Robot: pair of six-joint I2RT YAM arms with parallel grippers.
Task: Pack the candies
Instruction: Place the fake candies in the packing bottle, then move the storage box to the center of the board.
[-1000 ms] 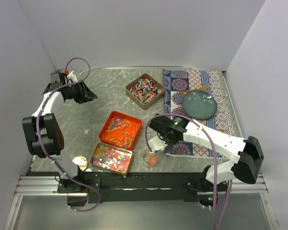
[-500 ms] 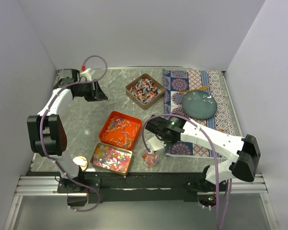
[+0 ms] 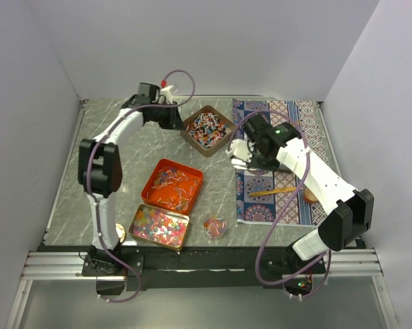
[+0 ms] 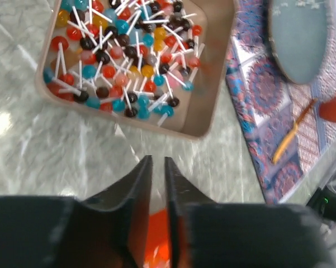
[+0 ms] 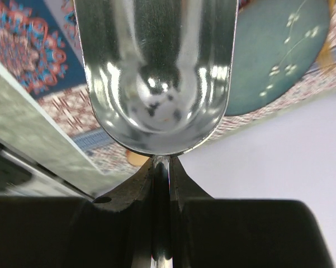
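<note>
Lollipop candies fill a brown tin (image 3: 207,130), also in the left wrist view (image 4: 128,61). More candies lie in an orange tin (image 3: 173,185), bead-like ones in a tin (image 3: 159,226) at the front, and a few in a small clear cup (image 3: 215,227). My left gripper (image 3: 175,118) (image 4: 158,162) is empty, jaws nearly together, just left of the brown tin. My right gripper (image 3: 250,152) (image 5: 161,162) is shut on the handle of a silver scoop (image 5: 156,72), held empty over the patterned mat's left edge.
A patterned mat (image 3: 260,205) covers the right side. On it lie two gold spoons (image 3: 281,190) and a small orange object (image 3: 310,197). The teal plate (image 4: 302,39) (image 5: 279,50) sits under my right arm. A gold lid (image 3: 115,233) is at the front left.
My left gripper swung right along the back to the brown tin. My right gripper carried the scoop from the clear cup back over the mat. The gold spoon nearer the front has come into view.
</note>
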